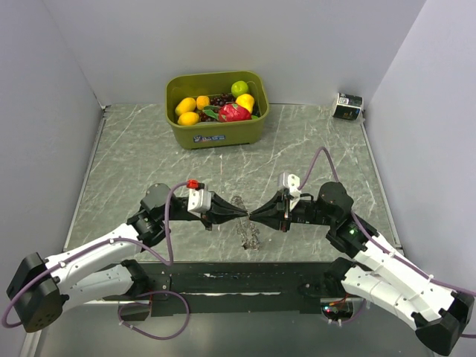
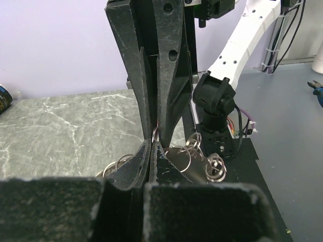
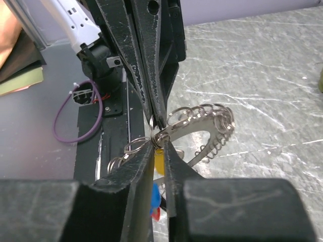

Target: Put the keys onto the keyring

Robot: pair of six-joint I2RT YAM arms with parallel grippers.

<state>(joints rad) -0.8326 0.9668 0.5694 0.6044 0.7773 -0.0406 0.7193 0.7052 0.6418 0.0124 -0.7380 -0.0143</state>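
1. From above, the keyring (image 1: 249,234) is a small glinting tangle. Its separate rings are too small to make out.
2. In the right wrist view, the keys (image 3: 157,157) just under the keyring show only as yellow, blue and red slivers between the fingers of the right gripper (image 3: 157,144). Their blades are hidden, and whether those fingers pinch anything cannot be told.
3. In the left wrist view, the left gripper (image 2: 151,145) covers the keyring's near part.
4. Far right of the keyring from above, the print on the small box (image 1: 347,105) is unreadable.
5. In the left wrist view, the frame edges cut off a dark object (image 2: 4,98) far left of the keyring and a blue-handled tool (image 2: 317,88) far right.
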